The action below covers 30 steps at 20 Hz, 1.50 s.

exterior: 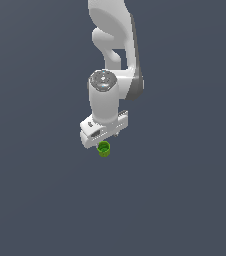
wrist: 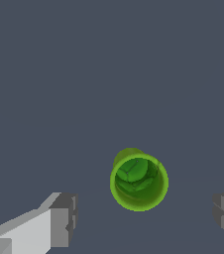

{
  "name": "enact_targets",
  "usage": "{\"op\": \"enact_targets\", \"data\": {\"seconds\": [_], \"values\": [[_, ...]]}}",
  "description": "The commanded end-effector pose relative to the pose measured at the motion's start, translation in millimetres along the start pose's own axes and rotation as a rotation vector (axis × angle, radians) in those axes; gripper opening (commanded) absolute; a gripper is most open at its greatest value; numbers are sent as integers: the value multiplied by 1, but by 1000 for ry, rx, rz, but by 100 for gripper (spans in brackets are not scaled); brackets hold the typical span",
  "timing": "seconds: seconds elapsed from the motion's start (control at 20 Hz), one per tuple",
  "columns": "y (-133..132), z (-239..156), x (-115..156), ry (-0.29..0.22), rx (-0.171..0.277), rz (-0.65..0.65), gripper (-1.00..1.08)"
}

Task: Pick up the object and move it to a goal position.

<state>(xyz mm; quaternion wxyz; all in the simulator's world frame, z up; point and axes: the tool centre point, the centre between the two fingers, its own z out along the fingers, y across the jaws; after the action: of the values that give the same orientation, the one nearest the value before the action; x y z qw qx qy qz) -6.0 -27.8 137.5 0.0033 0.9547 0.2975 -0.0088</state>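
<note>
Green cup (wrist: 139,181) is standing between wide-open hand (wrist: 143,218) fingers (wrist: 63,219); closing off-centre is likely tipping it sideways.

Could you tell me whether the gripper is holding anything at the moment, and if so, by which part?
Nothing is held. The gripper is open, its fingers standing apart on either side of the green cup without touching it.
</note>
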Motion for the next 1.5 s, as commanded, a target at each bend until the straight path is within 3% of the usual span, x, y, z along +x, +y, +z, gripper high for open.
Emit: {"op": "enact_targets", "data": {"seconds": [0.0, 0.95, 1.45], "values": [[1, 4, -1, 1, -1, -68, 100], [8, 34, -11, 11, -4, -569, 100], [10, 43, -14, 17, -6, -732, 100]]}}
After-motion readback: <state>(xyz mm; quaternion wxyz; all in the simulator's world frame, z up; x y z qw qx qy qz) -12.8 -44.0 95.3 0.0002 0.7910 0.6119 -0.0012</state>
